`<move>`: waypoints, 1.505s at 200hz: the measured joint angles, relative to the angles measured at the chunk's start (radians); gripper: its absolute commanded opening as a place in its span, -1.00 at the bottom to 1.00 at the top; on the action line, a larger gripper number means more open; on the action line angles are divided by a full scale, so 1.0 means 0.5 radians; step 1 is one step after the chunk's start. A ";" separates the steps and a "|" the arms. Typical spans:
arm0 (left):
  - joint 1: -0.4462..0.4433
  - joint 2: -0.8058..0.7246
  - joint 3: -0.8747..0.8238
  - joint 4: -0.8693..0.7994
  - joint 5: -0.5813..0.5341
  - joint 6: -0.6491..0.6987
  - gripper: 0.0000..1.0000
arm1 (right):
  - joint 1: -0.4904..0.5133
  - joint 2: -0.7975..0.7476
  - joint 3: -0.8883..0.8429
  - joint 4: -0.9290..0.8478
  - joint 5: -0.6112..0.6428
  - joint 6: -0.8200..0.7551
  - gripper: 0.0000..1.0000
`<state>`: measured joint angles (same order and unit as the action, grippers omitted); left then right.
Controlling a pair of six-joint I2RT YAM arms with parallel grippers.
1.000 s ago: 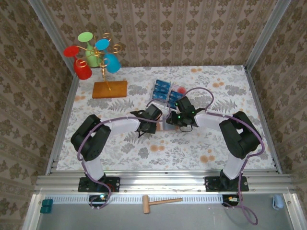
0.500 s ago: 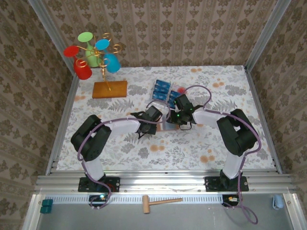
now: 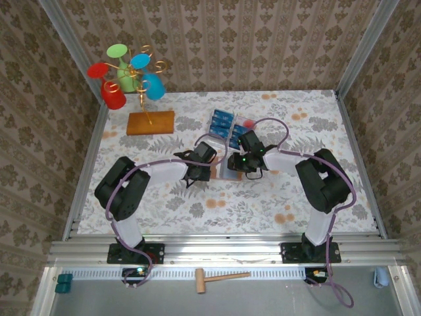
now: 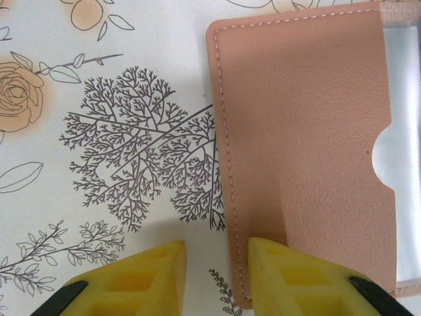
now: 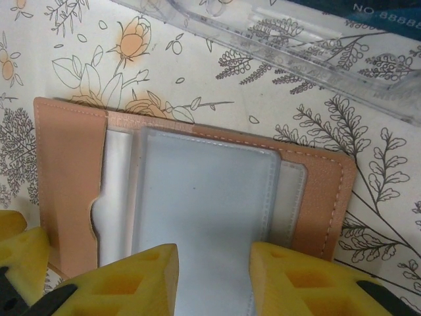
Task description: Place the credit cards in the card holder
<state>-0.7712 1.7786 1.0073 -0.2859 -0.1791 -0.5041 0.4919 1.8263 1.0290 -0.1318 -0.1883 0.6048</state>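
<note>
The card holder (image 5: 197, 197) is lying opened flat in the middle of the table (image 3: 283, 197), grey-blue inside facing up, probably so that its pockets are within reach. The left gripper (image 4: 217, 253) is straddling the holder's left stitched edge. Its fingers are parted, one pad (image 4: 296, 276) over the leather and the other over the table, grasping nothing; it looks to be steadying the holder against sliding. The right gripper (image 5: 214, 260) is hanging over the inner sleeve, fingers likewise parted and holding nothing. Just beyond, on the far side, the credit cards (image 3: 222, 122) are sitting in a clear tray (image 5: 276, 46), and no card is showing in the pockets yet.
</note>
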 measured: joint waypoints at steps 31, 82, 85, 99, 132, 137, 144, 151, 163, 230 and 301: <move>0.000 -0.001 -0.009 0.014 0.007 0.000 -0.37 | 0.020 0.032 0.034 0.002 0.000 0.001 -0.30; 0.002 -0.005 -0.021 0.034 0.027 0.000 -0.38 | 0.069 0.081 0.077 0.040 0.000 0.008 -0.30; 0.002 -0.007 -0.024 0.039 0.028 0.000 -0.39 | 0.072 0.081 0.077 0.041 -0.001 0.009 -0.30; 0.002 -0.014 -0.036 0.056 0.033 0.000 -0.39 | 0.080 0.082 0.077 0.050 -0.003 0.024 -0.30; 0.002 -0.027 -0.063 0.092 0.037 0.000 -0.39 | 0.088 0.083 0.077 0.085 -0.034 0.095 -0.30; 0.002 -0.029 -0.066 0.097 0.038 0.000 -0.40 | 0.089 0.084 0.077 0.094 -0.045 0.108 -0.29; 0.002 -0.030 -0.070 0.105 0.040 0.000 -0.40 | 0.089 0.087 0.077 0.110 -0.061 0.124 -0.29; 0.002 -0.033 -0.077 0.111 0.043 0.000 -0.39 | 0.089 0.092 0.077 0.127 -0.072 0.143 -0.29; 0.003 -0.040 -0.085 0.121 0.048 0.000 -0.39 | 0.089 0.106 0.077 0.156 -0.096 0.169 -0.29; 0.003 -0.105 -0.150 0.159 0.105 0.001 -0.39 | 0.089 0.117 0.053 0.265 -0.143 0.281 -0.30; 0.003 -0.124 -0.169 0.216 0.138 0.001 -0.40 | 0.106 0.163 0.056 0.359 -0.219 0.401 -0.29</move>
<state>-0.7696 1.7164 0.9226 -0.1780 -0.1101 -0.5037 0.5449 1.9076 1.0569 0.0479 -0.2977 0.8055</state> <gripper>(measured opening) 0.303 0.353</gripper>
